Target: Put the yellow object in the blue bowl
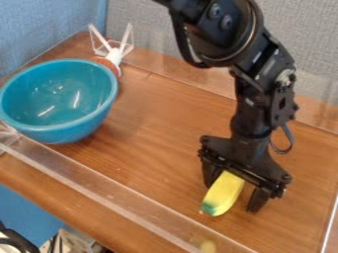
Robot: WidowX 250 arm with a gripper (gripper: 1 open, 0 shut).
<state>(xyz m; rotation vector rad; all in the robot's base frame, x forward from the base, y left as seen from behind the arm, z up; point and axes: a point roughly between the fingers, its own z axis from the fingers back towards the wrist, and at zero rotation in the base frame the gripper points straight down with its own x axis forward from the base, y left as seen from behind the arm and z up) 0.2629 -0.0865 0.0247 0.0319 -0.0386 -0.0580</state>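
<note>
The yellow object [222, 196] is a small banana-like piece lying on the wooden table near the front right. My gripper [238, 182] points straight down over its upper end, open, with one black finger on each side of the piece. The jaws straddle it without pressing on it. The blue bowl [55, 99] is large, deep and glossy teal. It stands at the left of the table, well apart from the gripper, and nothing lies in it.
A clear acrylic wall [119, 212] runs along the table's front edge, with more clear panels at the back. A small white and orange item [114, 49] stands behind the bowl. The black arm [244, 59] rises above the right half.
</note>
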